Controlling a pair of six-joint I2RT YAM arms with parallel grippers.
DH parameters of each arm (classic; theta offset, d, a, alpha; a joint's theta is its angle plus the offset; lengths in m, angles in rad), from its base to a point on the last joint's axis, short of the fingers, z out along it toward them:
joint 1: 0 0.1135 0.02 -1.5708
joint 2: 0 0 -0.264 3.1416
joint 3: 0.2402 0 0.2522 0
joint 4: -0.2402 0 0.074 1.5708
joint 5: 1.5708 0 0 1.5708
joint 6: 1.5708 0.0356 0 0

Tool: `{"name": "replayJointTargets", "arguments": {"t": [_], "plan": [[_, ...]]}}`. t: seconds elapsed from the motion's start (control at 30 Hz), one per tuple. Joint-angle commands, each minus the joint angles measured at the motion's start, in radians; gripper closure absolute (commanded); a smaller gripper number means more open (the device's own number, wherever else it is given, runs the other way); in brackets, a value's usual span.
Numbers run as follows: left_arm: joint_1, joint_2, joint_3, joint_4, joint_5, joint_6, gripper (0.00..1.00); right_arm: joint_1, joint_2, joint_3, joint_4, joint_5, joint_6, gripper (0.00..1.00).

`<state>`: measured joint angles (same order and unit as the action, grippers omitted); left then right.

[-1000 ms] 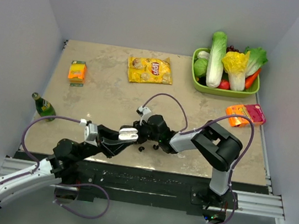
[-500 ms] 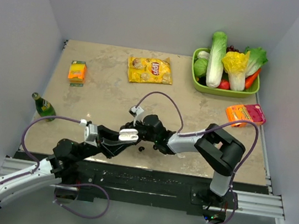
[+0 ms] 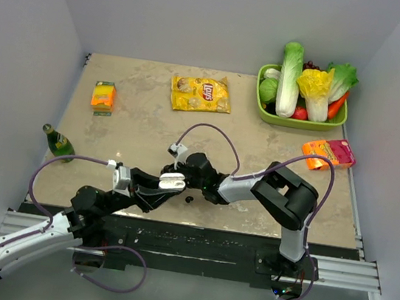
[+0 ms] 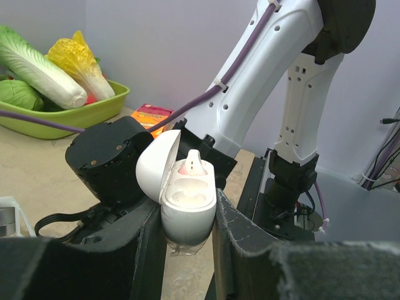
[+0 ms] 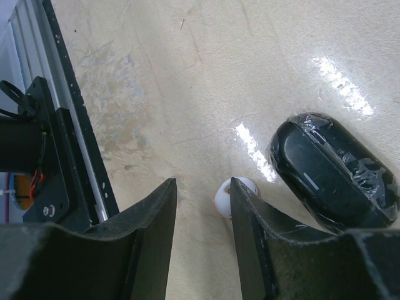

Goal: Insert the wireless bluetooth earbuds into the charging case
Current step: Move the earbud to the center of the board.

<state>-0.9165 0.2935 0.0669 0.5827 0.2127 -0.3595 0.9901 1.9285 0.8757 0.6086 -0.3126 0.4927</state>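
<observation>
Charging case (image 4: 187, 209) gripped in left claw (image 4: 185, 232), right claw (image 5: 203, 187) parted — earbud (image 5: 225, 197) near table edge (image 5: 76, 112)

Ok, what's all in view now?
charging case: one, white, open, in left tool
seated earbud: one, whitish, in case
loose earbud: one, white, by right tool
dark earbud: one, table front
pod: one, black, table
chip bag: one, yellow, far centre
basket of vegetables: one, green, far right
packet: one, orange-pink, right edge
box: one, orange, far left
bottle: one, green, left edge
left tool: one, black, shut on case
right tool: one, black, open over table
</observation>
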Motion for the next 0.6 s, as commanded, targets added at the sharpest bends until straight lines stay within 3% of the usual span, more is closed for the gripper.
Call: {"name": "replayJointTargets", "arguments": {"t": [0.0,0.57], "plan": [[0.002,-0.004,0.020,0.045,0.011,-0.018,1.00,0.001,0.003,0.011,-0.023,0.017,-0.017,0.57],[0.002,0.004,0.017,0.048,0.005,-0.018,1.00,-0.001,-0.060,-0.073,-0.102,0.155,-0.020,0.59]]}}
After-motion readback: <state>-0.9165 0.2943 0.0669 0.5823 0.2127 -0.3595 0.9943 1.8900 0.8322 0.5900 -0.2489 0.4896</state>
